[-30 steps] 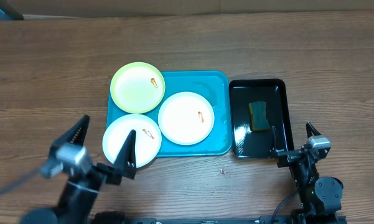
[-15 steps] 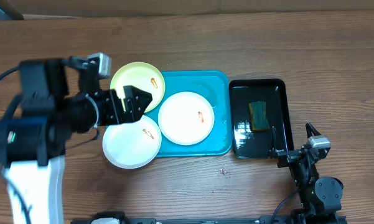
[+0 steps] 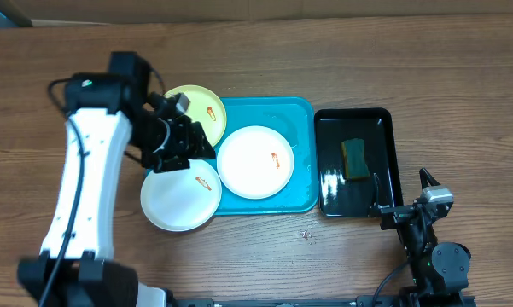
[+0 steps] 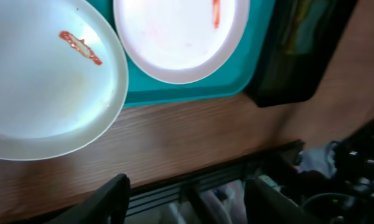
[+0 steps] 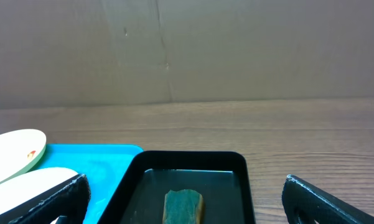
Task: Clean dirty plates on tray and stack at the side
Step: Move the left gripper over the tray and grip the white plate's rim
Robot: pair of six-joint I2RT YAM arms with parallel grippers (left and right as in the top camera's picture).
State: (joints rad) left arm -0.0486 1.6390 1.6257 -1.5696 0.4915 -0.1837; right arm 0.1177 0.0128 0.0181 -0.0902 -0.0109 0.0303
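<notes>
A green sponge (image 3: 353,159) lies in the black tray (image 3: 384,119), right of the turquoise tray (image 3: 303,111). The left gripper (image 4: 188,186) hovers above the near-left white plate (image 3: 181,200) at its far rim, partly open and empty; the right gripper (image 5: 187,183) gapes too, grasping nothing.

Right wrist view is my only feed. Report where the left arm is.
Observer: The left gripper hangs open above where the two left-hand plates meet, holding nothing.
Operator: List the plates; I only see edges.
Observer: Three: a yellow-green plate at the far-left corner of the blue tray, a white plate mid-tray, and a second white plate overhanging the near-left corner.
Operator: Give me their condition.
Observer: Each carries an orange-red smear; none is wiped yet.
</notes>
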